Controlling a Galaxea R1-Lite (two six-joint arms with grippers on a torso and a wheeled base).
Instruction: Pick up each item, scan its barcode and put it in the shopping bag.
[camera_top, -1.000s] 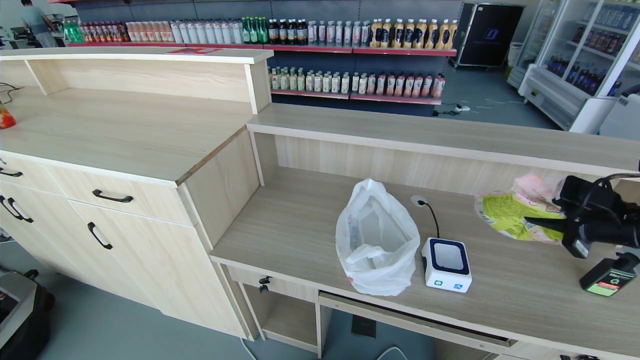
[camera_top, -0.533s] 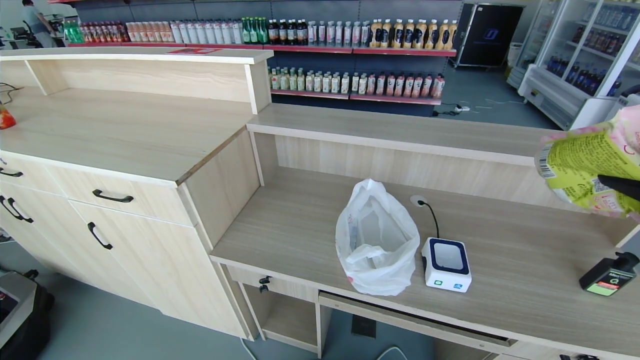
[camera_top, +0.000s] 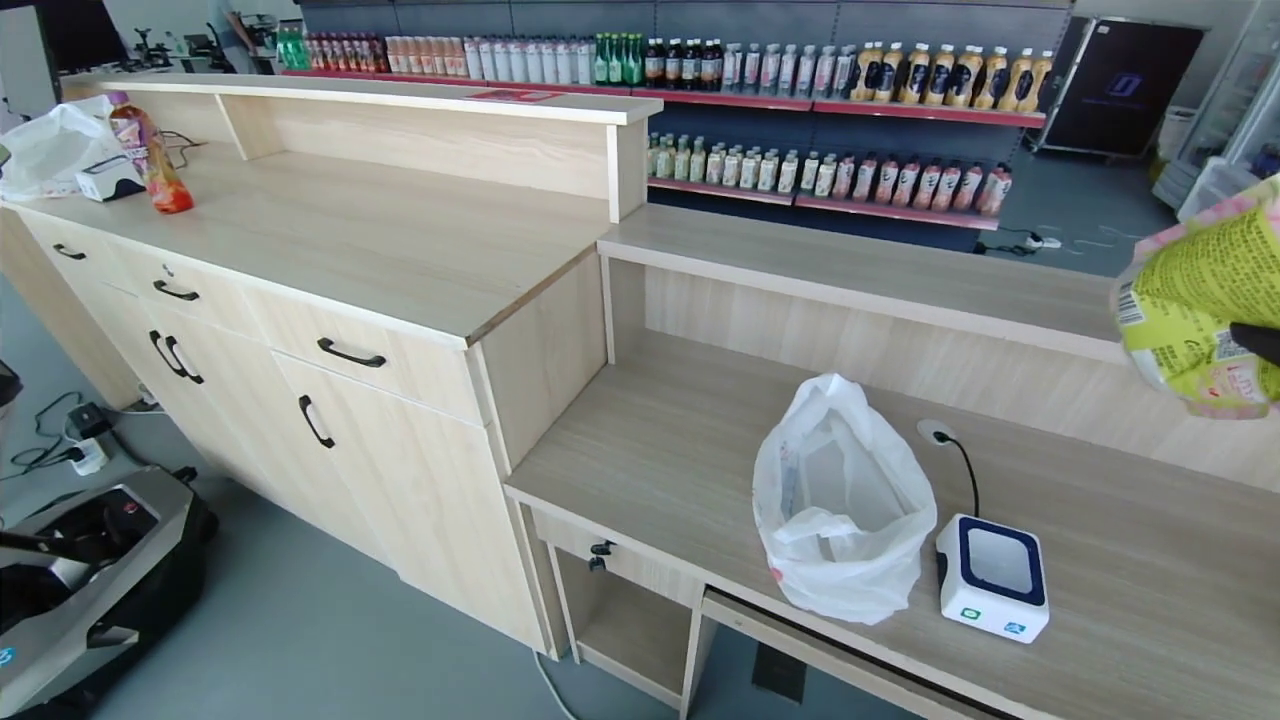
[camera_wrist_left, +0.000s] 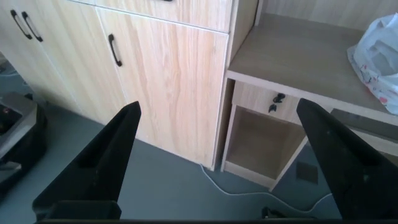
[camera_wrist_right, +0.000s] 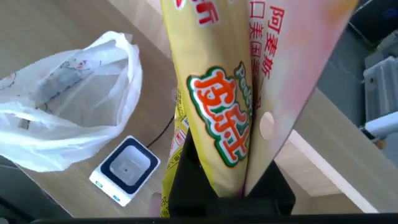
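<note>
Since a second ago the snack packet (camera_top: 1195, 300) is seen lifted off the desk (camera_top: 650, 450) and is held high at the robot's right; over the last half second the head camera is turned as well, so the shift of the bag and scanner across the picture is not to be taken as their own move.

The packet is pinched near one end by the right gripper (camera_wrist_right: 227, 186), whose dark fingers are pressed against its sides. Its long axis appears to run out from the gripper towards the robot's left, somewhat tilted, and a barcode is seen near the free end. It is held in the air, well above the desk and touching nothing else.

The scanner (camera_top: 993, 575) lies on the desk below the packet and to its left, window facing up. The coming move is judged to turn on this: the packet must be lowered leftward and turned so that the barcode is brought over the window. The right arm is plainly the nearer one. The left gripper (camera_wrist_left: 217, 168) is held low beside the cabinet front, fingers spread wide with nothing between them, well apart from the packet.

The shopping bag (camera_top: 845, 510) stands just beside the scanner on its left, mouth open upward; whether the two touch cannot be told. Its raised rim could be brushed on a low pass. The scanner's cable (camera_top: 965, 460) runs behind it, and the raised ledge (camera_top: 850, 265) stands behind the desk.
</note>
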